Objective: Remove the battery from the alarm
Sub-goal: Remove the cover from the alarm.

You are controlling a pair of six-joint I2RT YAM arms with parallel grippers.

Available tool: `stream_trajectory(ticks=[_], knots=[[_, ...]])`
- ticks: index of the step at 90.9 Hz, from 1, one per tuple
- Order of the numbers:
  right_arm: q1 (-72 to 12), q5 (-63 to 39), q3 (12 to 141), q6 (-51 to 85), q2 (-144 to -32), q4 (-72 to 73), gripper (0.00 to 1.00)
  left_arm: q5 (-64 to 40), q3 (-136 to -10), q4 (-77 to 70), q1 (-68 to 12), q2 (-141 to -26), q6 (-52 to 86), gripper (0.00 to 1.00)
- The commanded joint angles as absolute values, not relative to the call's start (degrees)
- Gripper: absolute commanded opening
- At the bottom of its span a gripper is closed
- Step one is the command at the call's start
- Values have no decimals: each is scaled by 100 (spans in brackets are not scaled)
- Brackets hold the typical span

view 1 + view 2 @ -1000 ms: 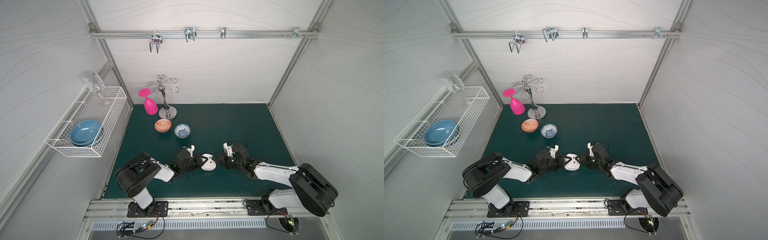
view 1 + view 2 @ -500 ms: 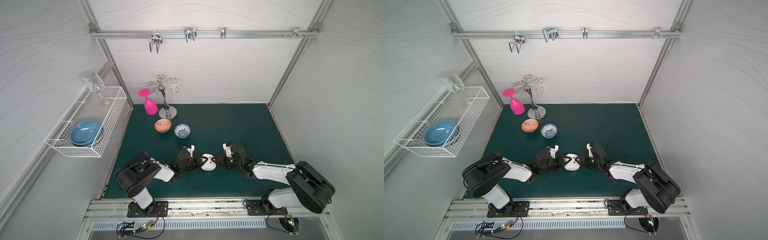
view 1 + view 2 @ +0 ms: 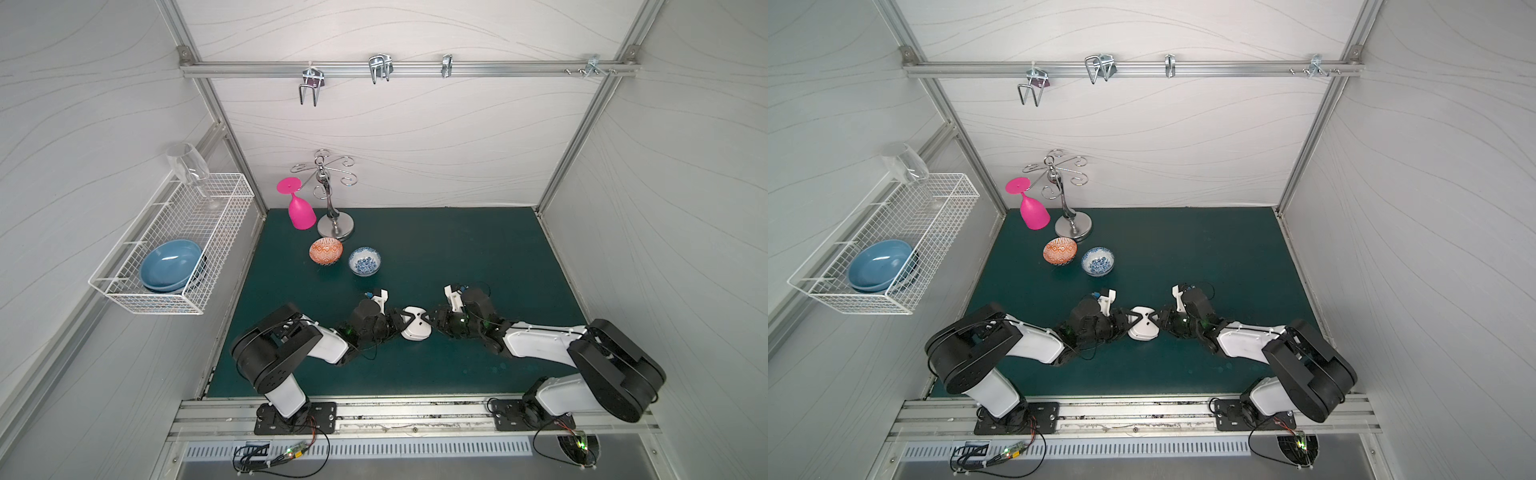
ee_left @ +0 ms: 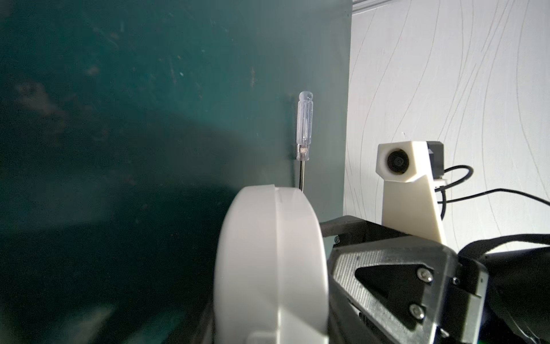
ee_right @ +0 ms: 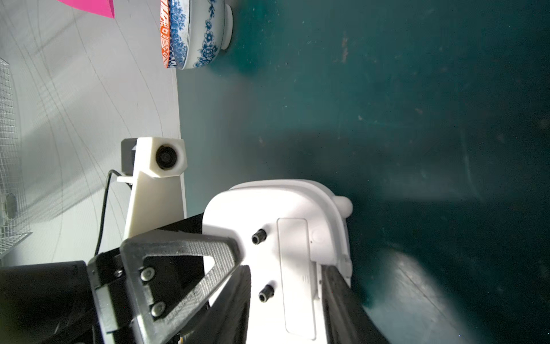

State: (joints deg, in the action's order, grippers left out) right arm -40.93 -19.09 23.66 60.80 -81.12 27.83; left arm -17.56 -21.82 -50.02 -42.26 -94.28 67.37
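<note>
The alarm (image 3: 415,330) (image 3: 1144,330) is a small white rounded-square clock, held just above the green mat near its front middle, back side up. My left gripper (image 3: 403,324) (image 4: 270,327) is shut on its left edge, pinching it across its thickness. My right gripper (image 3: 432,326) (image 5: 287,297) is at the alarm's back, its fingers apart by the compartment cover. In the right wrist view the back's oblong compartment cover (image 5: 296,268) is closed, next to two black knobs (image 5: 258,238). The battery is hidden.
A clear-handled screwdriver (image 4: 304,125) lies on the mat beyond the alarm. An orange bowl (image 3: 326,251) and a blue-patterned bowl (image 3: 364,261) stand behind the grippers. A pink glass (image 3: 301,210) and a metal stand (image 3: 334,224) are at the back left. A wire basket (image 3: 166,249) hangs on the left wall.
My left gripper keeps its hold on the alarm, which stays in place. The right arm's rear links have shifted slightly.
</note>
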Motion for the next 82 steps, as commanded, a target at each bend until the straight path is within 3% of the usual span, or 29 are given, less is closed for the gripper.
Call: stream_trajectory(ticks=[1, 62, 82], knots=[[-4251, -2870, 2457, 6506, -8221, 3792, 43, -1755, -2191, -4826, -4308, -9596, 6618, 0], [-3878, -2547, 2136, 6292, -7650, 3302, 44, -1612, -2207, -4443, -4309, -9357, 6495, 2], [-3599, -1838, 2148, 5403, -6911, 1559, 47, -1523, -2224, -4058, -4302, -9225, 6363, 18]])
